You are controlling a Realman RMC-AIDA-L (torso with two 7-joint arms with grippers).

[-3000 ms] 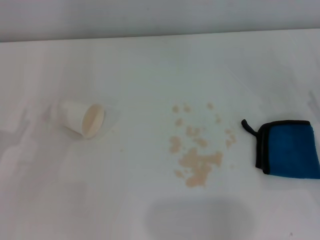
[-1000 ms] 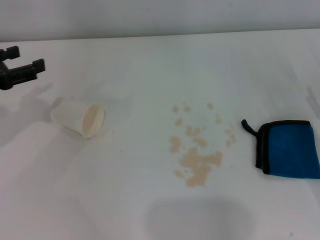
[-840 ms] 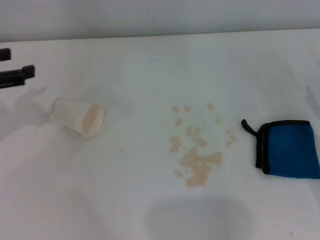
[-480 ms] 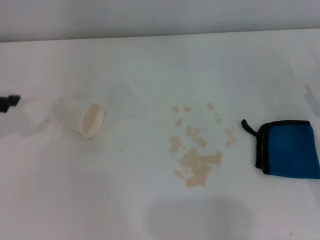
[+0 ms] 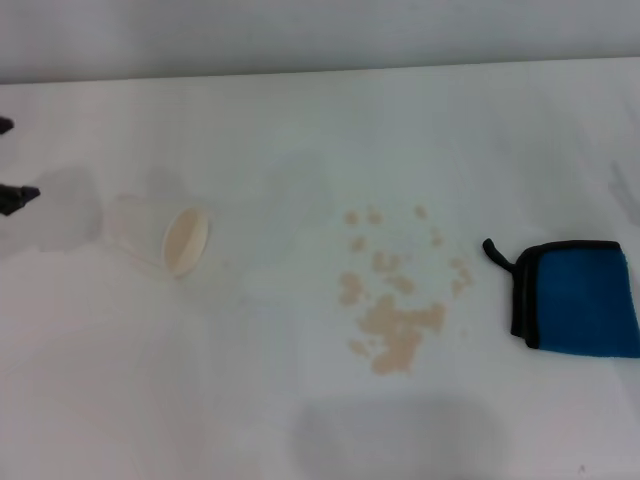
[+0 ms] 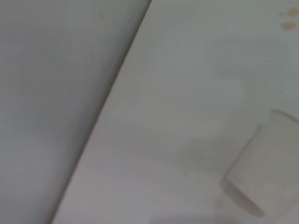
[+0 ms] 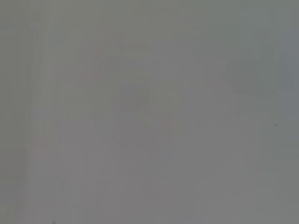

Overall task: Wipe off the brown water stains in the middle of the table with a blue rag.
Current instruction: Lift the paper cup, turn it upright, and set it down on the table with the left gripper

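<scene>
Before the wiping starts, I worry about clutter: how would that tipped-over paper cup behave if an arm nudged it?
The paper cup lies on its side on the table, so a nudge would probably roll it, likely in a curve since it tapers. It looks thin and empty, so probably very light and easily crushed. The left gripper is closest to it, at the view's edge.

Table point(image 5: 320, 120): smooth white top, faint sheen, soft shadows visible on it; looks like laminate but hard to be sure from these views. Blue rag point(image 5: 585, 300): soft matt cloth, fuzzy-looking pile, black stitched fabric trim and a black loop tab; brown water stains point(image 5: 395, 300) sit as flat, thin tan film on the surface, dull finish. Cup point(image 5: 165, 237) on its side: thin white paper, matt outside, beige lining inside; left gripper point(image 5: 12, 165) tips at the edge look like black matt plastic.
</scene>
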